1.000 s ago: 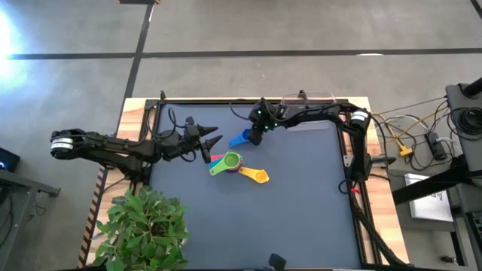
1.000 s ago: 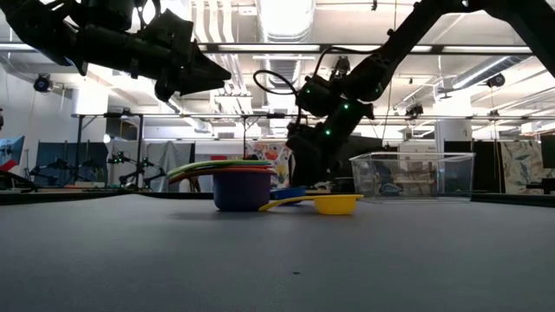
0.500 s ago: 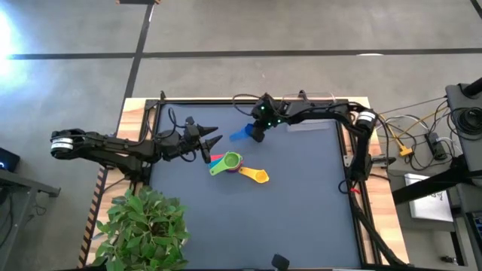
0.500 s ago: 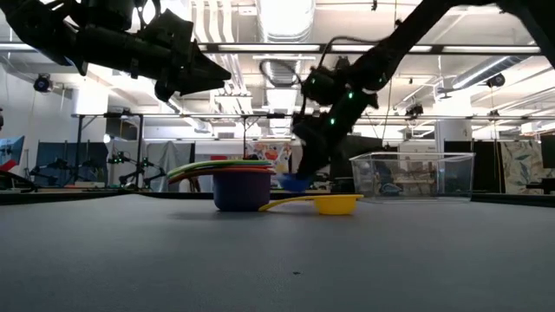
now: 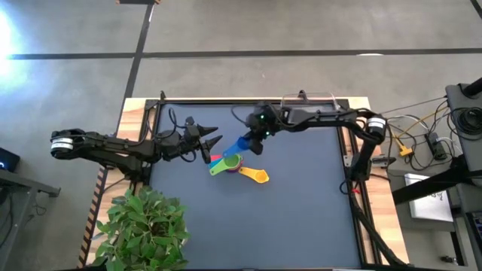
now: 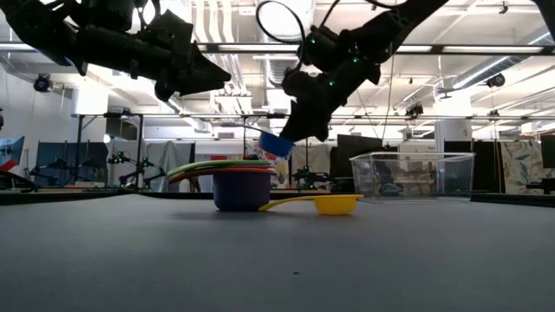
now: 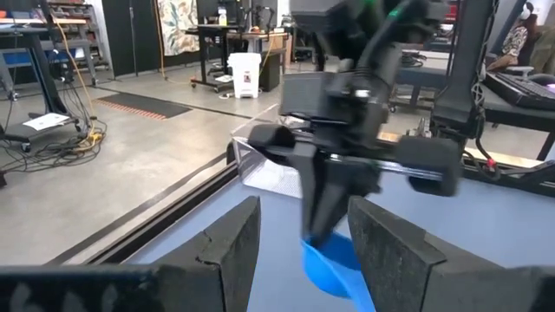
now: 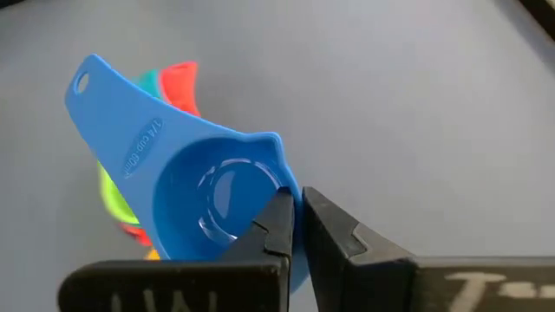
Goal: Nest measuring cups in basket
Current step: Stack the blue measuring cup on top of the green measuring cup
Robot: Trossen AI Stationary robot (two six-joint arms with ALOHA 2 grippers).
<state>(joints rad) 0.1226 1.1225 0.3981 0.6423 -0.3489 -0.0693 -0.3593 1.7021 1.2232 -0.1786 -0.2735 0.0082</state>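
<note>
A blue measuring cup (image 8: 191,182) hangs in the air with my right gripper (image 8: 295,204) shut on it, just above and to the far right of a stack of nested cups (image 5: 228,162). The stack stands on the dark mat, a green cup on top and a purple one (image 6: 240,191) at the bottom. Next to the stack a yellow cup (image 5: 257,176) lies on the mat. The clear basket (image 6: 412,176) stands at the far edge. Left of the stack my left gripper (image 5: 215,139) hovers open, nothing between its fingers. My right gripper pinches the blue cup's bowl wall at the rim (image 8: 279,184), on the side opposite the handle, one finger inside the bowl and one outside. The fingers slant down from the table's far right. The cup is clear of the mat and tilted, its handle (image 8: 113,113) pointing away from the gripper.
A potted plant (image 5: 147,229) stands at the near left corner of the table. A raised black frame (image 5: 361,188) runs round the mat. Cables (image 5: 410,139) lie off the table to the right. The mat's near half is bare.
My right gripper has risen with the blue cup, lifting it clear of the mat, and has carried it a little toward the near edge, closer to the stack. The cup has tipped as it rose.
</note>
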